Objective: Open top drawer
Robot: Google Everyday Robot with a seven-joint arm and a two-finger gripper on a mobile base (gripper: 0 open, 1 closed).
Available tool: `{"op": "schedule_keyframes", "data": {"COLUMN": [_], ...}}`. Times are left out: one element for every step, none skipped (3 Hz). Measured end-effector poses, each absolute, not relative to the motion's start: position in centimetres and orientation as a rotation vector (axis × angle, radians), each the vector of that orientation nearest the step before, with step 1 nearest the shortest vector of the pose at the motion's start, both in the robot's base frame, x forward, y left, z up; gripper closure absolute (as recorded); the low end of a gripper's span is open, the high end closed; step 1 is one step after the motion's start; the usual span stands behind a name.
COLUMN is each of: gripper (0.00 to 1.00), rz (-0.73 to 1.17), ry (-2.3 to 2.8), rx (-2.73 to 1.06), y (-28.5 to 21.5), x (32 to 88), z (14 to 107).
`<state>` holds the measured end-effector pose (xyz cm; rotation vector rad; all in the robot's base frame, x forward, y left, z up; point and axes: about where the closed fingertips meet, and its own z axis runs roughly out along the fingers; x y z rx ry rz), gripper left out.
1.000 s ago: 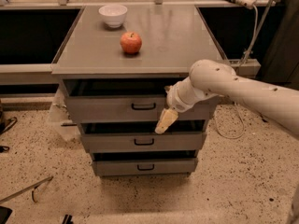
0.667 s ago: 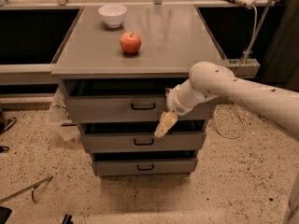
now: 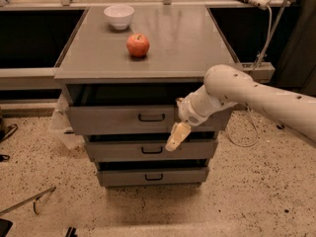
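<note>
The top drawer is the widest of three grey drawers in the cabinet. Its flat front stands a little out from the cabinet, with a dark gap above it. Its small black loop handle sits at the middle of the front. My gripper hangs pointing down in front of the cabinet, just right of and below that handle, over the seam between the top and middle drawers. It is apart from the handle and holds nothing that I can see. My white arm reaches in from the right.
A red apple and a white bowl sit on the cabinet top. The middle drawer and bottom drawer lie below. A cable hangs at the right. Speckled floor lies in front.
My gripper has shifted slightly in front of the drawers. The top drawer has come slightly further out, and the things on the cabinet have not visibly moved.
</note>
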<state>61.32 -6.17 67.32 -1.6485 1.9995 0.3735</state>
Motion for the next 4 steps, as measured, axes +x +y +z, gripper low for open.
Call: {"op": "schedule_keyframes", "data": {"gripper": [0.0,0.0,0.0,0.0], "rz": [0.403,0.403,0.469,0.47], "ry": [2.051,2.051,2.072,2.072], "rx": [-1.662,-1.662,-1.664,-1.664], "y": [-5.8,-5.8,-5.8,-5.8], "x": [60.6,60.6,58.2,58.2], "z": [66.9,67.1,67.9,67.9]}}
